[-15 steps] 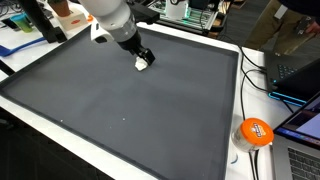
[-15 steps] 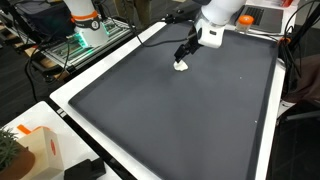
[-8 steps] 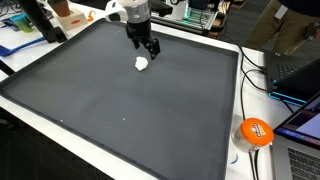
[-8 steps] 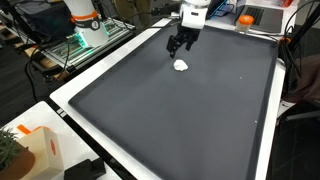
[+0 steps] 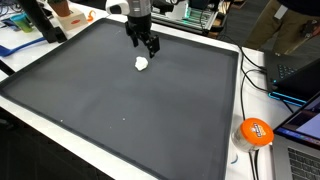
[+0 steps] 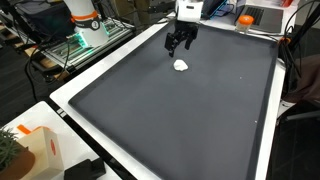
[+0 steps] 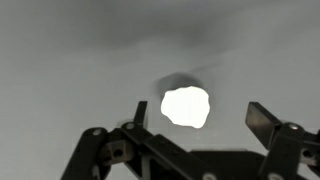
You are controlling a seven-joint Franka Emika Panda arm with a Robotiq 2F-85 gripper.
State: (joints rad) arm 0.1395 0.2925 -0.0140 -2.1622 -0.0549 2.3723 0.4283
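Small white lump [image 5: 142,64] lay on the dark counter [image 5: 120,110] under the hovering tool [image 5: 148,46], jaws apart and empty; grasping it would need a straight descent.

Robotics lab or workshop. Laptops [image 5: 303,72] and loose cables [image 5: 252,72] sit beside a big dark work table [image 5: 120,110]. A wire rack of lit electronics [image 6: 82,40] stands behind it

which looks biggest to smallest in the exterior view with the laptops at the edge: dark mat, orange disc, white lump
1. dark mat
2. orange disc, though it sits nearer the camera
3. white lump
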